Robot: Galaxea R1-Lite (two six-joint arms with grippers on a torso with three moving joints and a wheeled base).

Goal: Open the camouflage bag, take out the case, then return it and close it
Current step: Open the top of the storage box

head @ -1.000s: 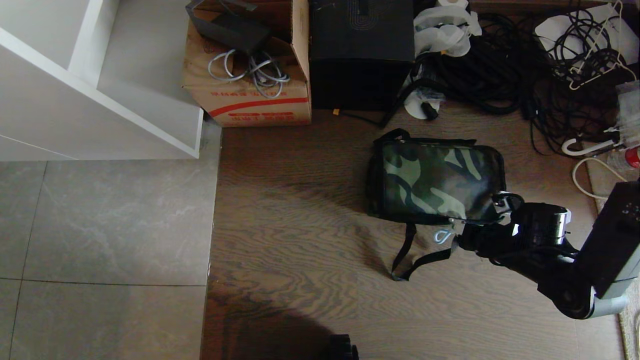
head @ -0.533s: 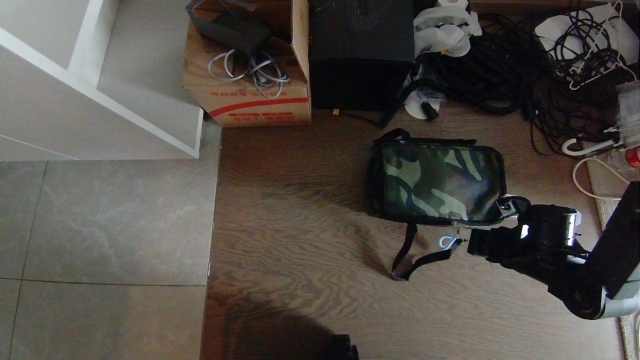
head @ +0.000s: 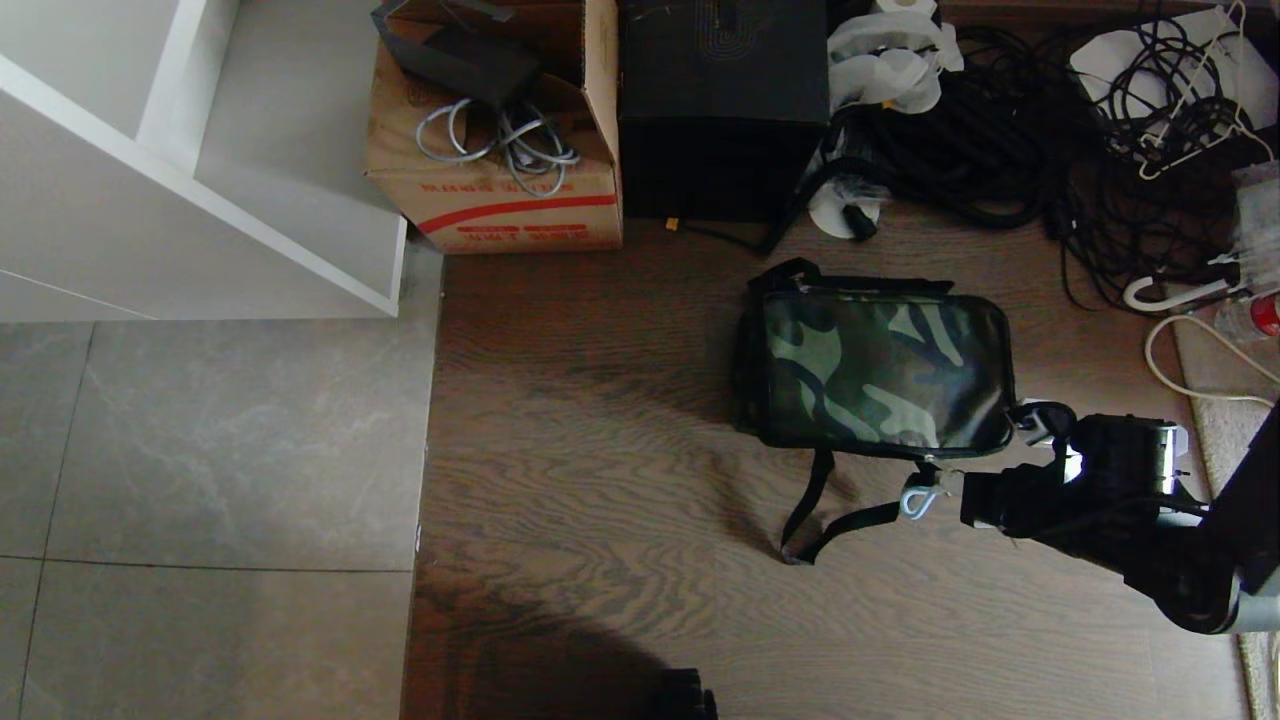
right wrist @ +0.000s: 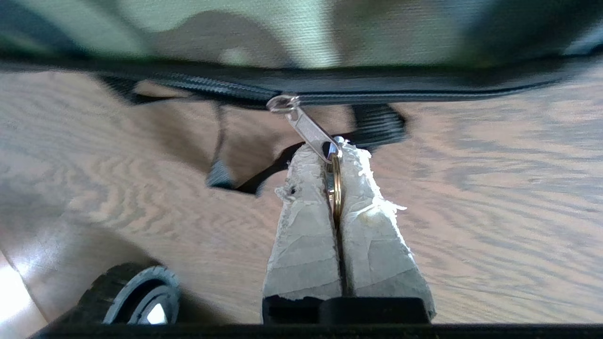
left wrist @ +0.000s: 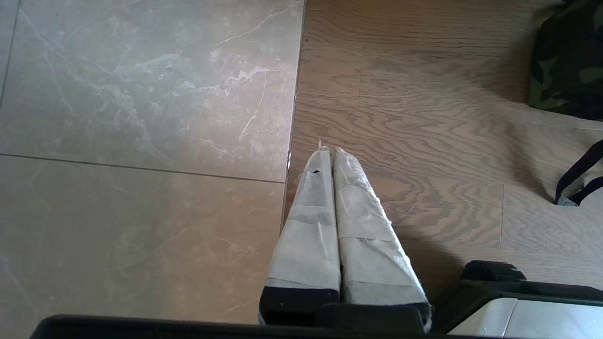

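The camouflage bag lies on the wooden floor with its lid down; its black shoulder strap trails toward me. My right gripper is at the bag's near right corner, shut on the brass ring of the metal zipper pull. The pull runs taut up to the slider on the black zipper below the camouflage cloth, just past the gripper. The case is hidden. The left gripper hangs shut and empty over the seam between tile and wood, well left of the bag.
A brown cardboard carton with cables and a tall black box stand behind the bag. Tangled black cables fill the back right. A white shelf unit is at the back left. A base wheel sits near the right gripper.
My right gripper has moved to the right and nearer to me along the bag's near edge, still holding the zipper pull. The left arm has stayed still.
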